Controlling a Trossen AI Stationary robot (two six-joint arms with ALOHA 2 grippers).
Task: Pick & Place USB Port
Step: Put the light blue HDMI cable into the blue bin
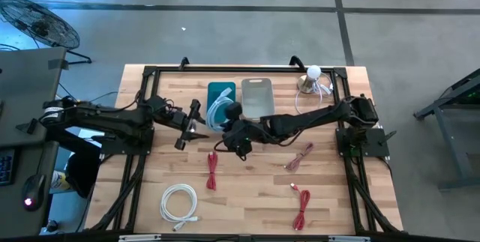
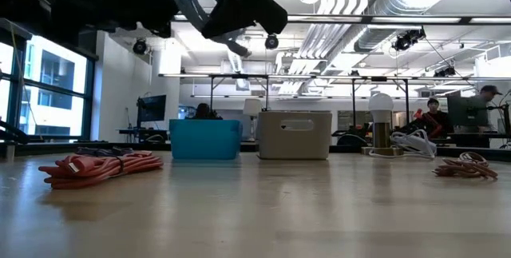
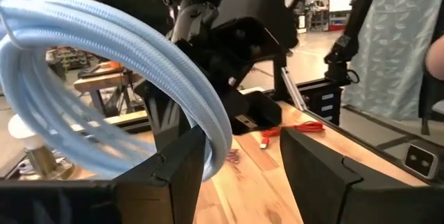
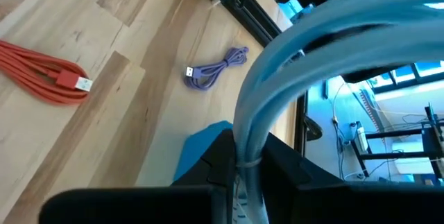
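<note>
The coiled light-blue USB cable (image 4: 291, 64) hangs above the teal bin (image 1: 220, 91), pinched in the right gripper (image 4: 239, 165), left gripper (image 3: 239, 158) partly open beside it; it looks light and floppy, so grabbing the bundled loops seems best.

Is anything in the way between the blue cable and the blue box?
Nothing visible is. The right gripper holds the light blue cable up in the air, right beside the teal bin, with only open space between them.
</note>
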